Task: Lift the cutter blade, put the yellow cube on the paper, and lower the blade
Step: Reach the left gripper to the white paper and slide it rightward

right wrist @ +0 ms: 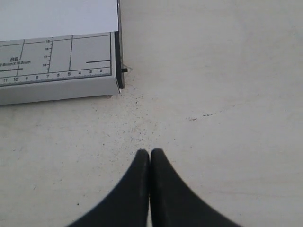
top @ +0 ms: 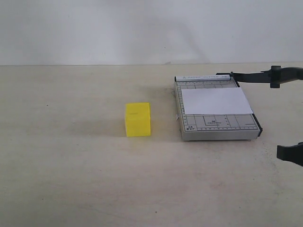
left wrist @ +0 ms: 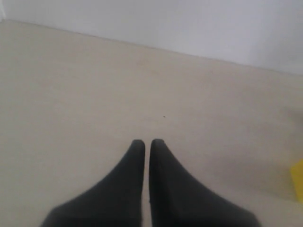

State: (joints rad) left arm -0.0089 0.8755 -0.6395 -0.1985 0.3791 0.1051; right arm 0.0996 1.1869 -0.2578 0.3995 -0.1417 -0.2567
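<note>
The yellow cube [top: 138,119] stands on the table, left of the grey gridded cutter base [top: 218,125]. The white paper [top: 216,100] lies flat on the base. The cutter blade [top: 251,76] is off the base's cutting edge; it reaches from the far hinge to the right, and its thick handle runs out of frame. My right gripper [right wrist: 150,152] is shut and empty over bare table by the base's near right corner [right wrist: 116,80]; it enters the exterior view at the right edge [top: 280,152]. My left gripper [left wrist: 147,142] is shut and empty, with a sliver of the cube [left wrist: 298,182] off to one side.
The beige tabletop [top: 71,165] meets a white wall at the back. Dark specks dot the table by the base's corner [right wrist: 137,101].
</note>
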